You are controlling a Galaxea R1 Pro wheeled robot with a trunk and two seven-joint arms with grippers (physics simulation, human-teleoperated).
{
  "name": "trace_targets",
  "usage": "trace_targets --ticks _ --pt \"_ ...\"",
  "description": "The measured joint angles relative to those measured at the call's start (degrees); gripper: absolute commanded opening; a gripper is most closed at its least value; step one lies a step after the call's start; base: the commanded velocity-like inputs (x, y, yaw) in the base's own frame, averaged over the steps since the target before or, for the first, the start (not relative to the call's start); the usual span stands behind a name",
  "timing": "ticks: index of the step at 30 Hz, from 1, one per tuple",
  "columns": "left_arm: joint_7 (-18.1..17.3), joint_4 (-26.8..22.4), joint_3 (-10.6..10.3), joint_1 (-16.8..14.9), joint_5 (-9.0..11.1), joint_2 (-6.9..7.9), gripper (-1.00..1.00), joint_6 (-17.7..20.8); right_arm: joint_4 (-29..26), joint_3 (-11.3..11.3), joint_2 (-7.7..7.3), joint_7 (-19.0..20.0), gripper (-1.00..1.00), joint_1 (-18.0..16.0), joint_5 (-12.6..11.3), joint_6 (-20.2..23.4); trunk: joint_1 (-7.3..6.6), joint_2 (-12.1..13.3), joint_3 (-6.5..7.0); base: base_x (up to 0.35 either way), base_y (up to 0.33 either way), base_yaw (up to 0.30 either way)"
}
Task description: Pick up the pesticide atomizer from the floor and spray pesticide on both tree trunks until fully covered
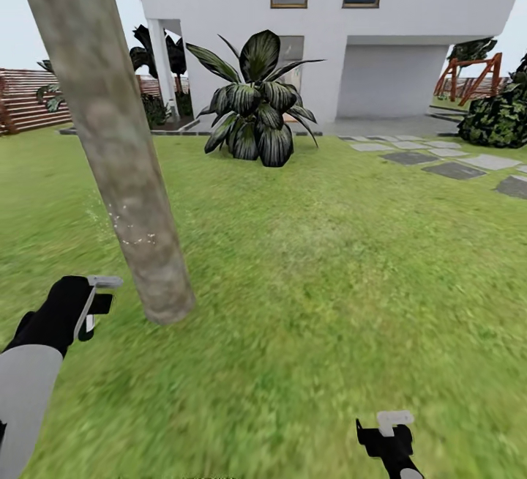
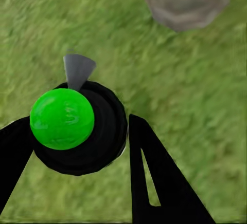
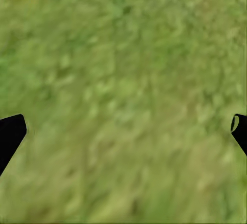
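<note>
One tree trunk point(image 1: 110, 135) (crown cut off) | left gripper point(image 2: 103, 147) contents unclear

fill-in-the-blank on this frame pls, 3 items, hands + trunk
1. The thick grey-tan tree trunk stands nearer the robot's ____ hand.
2. Between the left hand's black fingers sits a black round object topped by a bright ____ ball.
3. The right hand is open, with nothing but blurry ____ between its fingertips.

Missing words: left; green; grass
</note>
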Motion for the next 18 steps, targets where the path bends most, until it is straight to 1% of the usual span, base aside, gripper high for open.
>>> trace_targets --ticks 4,7,8,9,12,18 --pt "0.1 1.4 0.0 0.1 -0.1 -0.08 -1.00 -0.1 0.0 0.0 -0.01 0.0 1.00 0.0 0.0 0.0 0.00 0.0 0.00 0.008 0.000 0.278" --pt "0.3 1.5 0.1 0.0 -0.2 -0.16 -1.00 -0.1 0.0 0.0 -0.02 0.0 1.00 0.0 0.0 -0.1 -0.02 0.0 0.00 0.127 -0.100 0.256" --pt "0.3 1.5 0.1 0.0 -0.1 -0.40 -1.00 -0.1 0.0 0.0 -0.01 0.0 1.00 0.0 0.0 -0.1 -0.02 0.0 0.00 0.173 -0.189 0.089" --pt "0.4 1.5 0.1 0.0 0.0 -1.28 -1.00 -0.1 0.0 0.0 -0.03 -0.1 1.00 0.0 0.0 -0.1 -0.02 0.0 0.00 0.169 -0.210 0.046" --pt "0.5 1.5 0.1 0.0 -0.3 -2.31 -1.00 -0.2 0.0 0.0 -0.07 -0.1 1.00 0.0 0.0 -0.1 -0.02 0.0 0.00 0.155 -0.229 0.018" --pt "0.5 1.5 0.1 0.0 -0.4 -2.55 -1.00 -0.2 0.1 0.0 -0.10 -0.1 1.00 0.0 0.0 -0.1 0.00 0.0 0.00 0.035 -0.265 0.001"
